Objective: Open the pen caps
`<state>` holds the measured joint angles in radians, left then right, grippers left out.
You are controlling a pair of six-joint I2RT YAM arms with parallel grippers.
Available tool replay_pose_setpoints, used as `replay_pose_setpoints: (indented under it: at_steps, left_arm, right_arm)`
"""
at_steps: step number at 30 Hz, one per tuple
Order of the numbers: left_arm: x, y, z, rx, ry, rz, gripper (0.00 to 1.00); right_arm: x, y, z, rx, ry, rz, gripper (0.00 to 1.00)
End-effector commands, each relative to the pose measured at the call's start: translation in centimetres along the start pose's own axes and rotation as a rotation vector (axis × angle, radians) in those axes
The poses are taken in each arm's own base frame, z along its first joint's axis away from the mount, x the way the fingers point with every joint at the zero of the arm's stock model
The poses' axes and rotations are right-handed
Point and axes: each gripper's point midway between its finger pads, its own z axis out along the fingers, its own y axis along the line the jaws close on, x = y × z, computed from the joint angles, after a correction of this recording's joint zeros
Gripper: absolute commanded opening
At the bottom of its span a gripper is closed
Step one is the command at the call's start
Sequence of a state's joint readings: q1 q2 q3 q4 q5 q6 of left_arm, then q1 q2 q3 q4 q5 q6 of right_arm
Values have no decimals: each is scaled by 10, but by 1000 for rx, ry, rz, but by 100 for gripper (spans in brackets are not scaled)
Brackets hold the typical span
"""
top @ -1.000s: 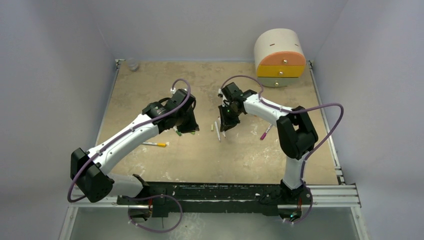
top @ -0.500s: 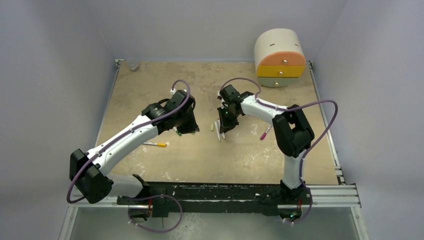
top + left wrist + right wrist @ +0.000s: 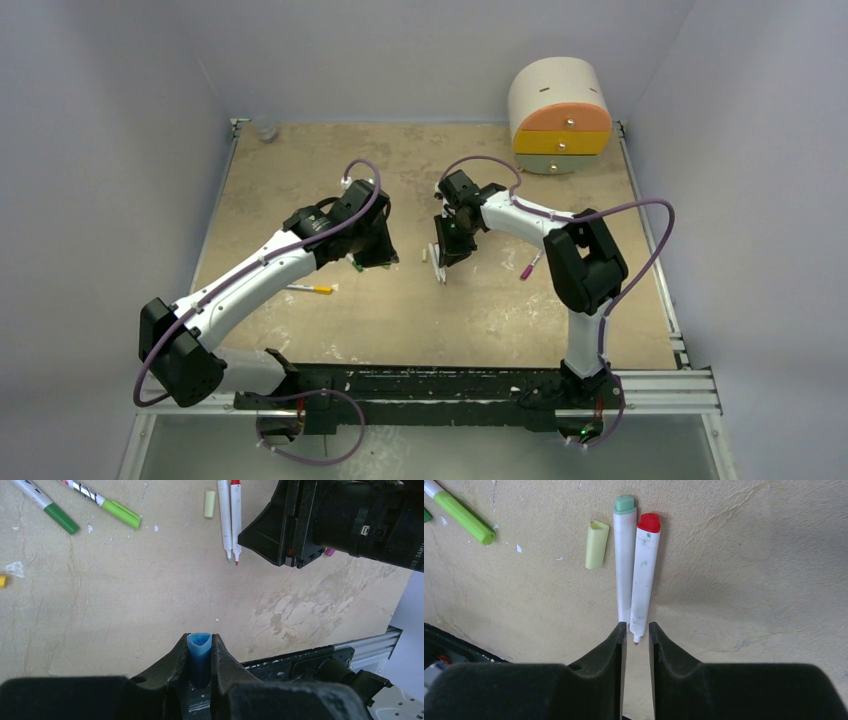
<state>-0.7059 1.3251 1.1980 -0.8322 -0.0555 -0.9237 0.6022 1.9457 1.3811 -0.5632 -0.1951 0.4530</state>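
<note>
- The blue cap (image 3: 200,660) is sitting off its pen, pinched upright between the nearly closed fingers of the left gripper (image 3: 200,639). That gripper is hovering over the table (image 3: 480,310) to the left of the pair of uncapped pens.
- The pair is made up of a red-ended pen (image 3: 644,575) and a green-ended pen (image 3: 624,565). They are lying side by side and touching, with a loose pale cap (image 3: 596,545) resting just beside the pair on its left.
- The right gripper (image 3: 637,626) is standing at the nib end of the pair with its jaws a narrow gap apart. The red-ended pen's nib is lying in that gap. Nothing seems to be clamped, though it is unclear whether a pad is brushing the barrel.
- The work appears to be passing from one pen to the next.
- The next move is probably calling for the blue cap to be set down clear of the pair. The nearest capped targets are the two green-capped pens (image 3: 117,511), lying farther left of the pair. One gripper would be steadying the barrel while the other pulls the cap straight along it.
- Only the left wrist view is showing the blue cap in its grip, and only the right wrist view is showing the gap and the nib.
- The top view is showing an orange-tipped pen (image 3: 310,289) well left of the pair, a magenta-capped pen (image 3: 531,265) to its right, and the drawer unit (image 3: 560,105) far beyond it. In that view the arms are hiding both sets of jaws.
</note>
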Motion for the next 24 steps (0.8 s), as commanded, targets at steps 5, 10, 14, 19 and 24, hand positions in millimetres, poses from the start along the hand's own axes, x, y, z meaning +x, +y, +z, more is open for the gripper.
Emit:
replay_pose_setpoints:
  at_steps: [5, 10, 14, 19, 24]
  left_arm:
    - [-7, -7, -10, 50, -33, -9, 0]
    - [-6, -6, -7, 51, -29, -12, 0]
    - [-9, -10, 7, 43, -23, 11, 0]
    - [-17, -24, 41, 33, 0, 52, 0]
    - [-26, -33, 76, 20, 9, 94, 0]
  right_arm:
    - [-1, 3, 1, -8, -11, 5, 26]
    - [2, 3, -4, -4, -2, 6, 27]
    - [-5, 9, -25, -10, -21, 16, 29]
    - [-19, 8, -61, 8, -93, 19, 33]
    - [-19, -6, -85, 8, -136, 56, 34]
